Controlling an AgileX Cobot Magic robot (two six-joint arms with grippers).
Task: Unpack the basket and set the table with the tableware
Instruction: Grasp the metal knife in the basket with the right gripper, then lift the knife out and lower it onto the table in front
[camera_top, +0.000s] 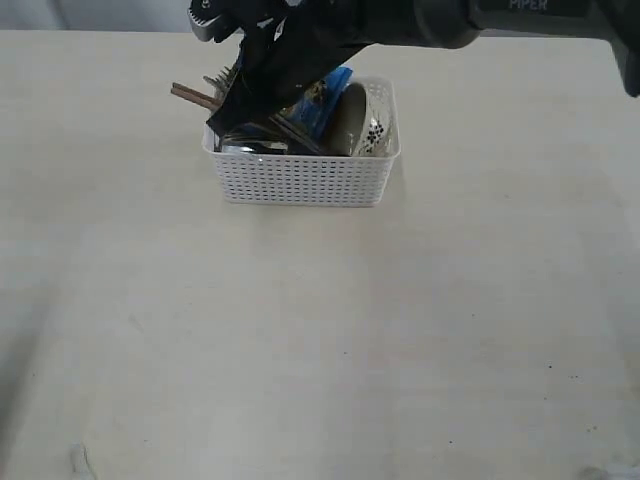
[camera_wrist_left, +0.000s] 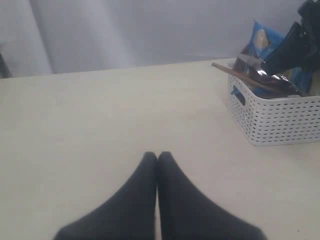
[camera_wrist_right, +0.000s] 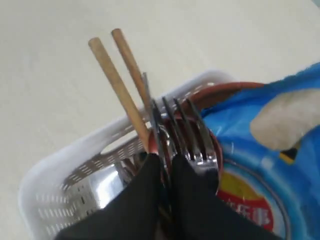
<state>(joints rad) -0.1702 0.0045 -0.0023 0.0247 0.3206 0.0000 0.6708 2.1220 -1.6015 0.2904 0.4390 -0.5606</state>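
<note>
The white lattice basket (camera_top: 300, 180) (camera_wrist_left: 275, 120) (camera_wrist_right: 65, 175) stands at the back of the table (camera_top: 320, 330). My right gripper (camera_top: 235, 115) (camera_wrist_right: 165, 167) reaches into its left end. Its fingers are closed to a narrow gap, with the thin steel knife (camera_wrist_right: 152, 112) running down between them. The fork (camera_wrist_right: 187, 130) stands just beside the fingers. Wooden chopsticks (camera_top: 192, 96) (camera_wrist_right: 117, 80) stick out over the rim. A reddish-brown plate (camera_wrist_right: 220, 92), an off-white bowl (camera_top: 375, 125) and a shiny steel cup (camera_wrist_right: 105, 185) are also inside. My left gripper (camera_wrist_left: 157, 156) is shut and empty over bare table, well away from the basket.
A blue chip bag (camera_top: 330, 95) (camera_wrist_left: 265, 42) (camera_wrist_right: 270, 130) fills the basket's middle, close against the fork. The right arm crosses above the basket from the upper right.
</note>
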